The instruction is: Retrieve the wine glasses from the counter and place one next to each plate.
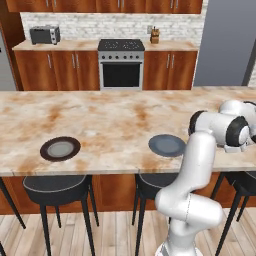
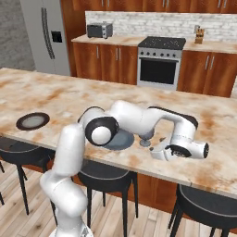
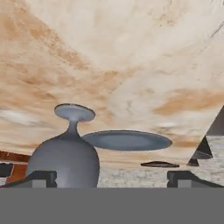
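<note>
The nearer plate, a plain blue-grey disc, lies on the tabletop close to its front edge, above the black stools. In the right base view, a wine glass stands upright with its round foot on the stone just beside this plate, on the side away from the other plate. That second plate, with a dark brownish rim, lies well apart from the blue-grey one along the same front edge.

The arm bends over the blue-grey plate. Its hand hangs low over the tabletop just past the wine glass, on the side away from the plate. The hand view is rolled upside down, so the stone fills its upper part. There the wine glass shows large and close, foot against the stone, with the blue-grey plate just beside it and the rimmed plate small beyond.

The hand has its fingertips spread wide apart. The bowl of the glass sits near one tip with a broad gap to the other, so nothing is clamped. It is unclear whether that near tip touches the glass.

Beyond the plate, against the far wall, stands a stove.
</note>
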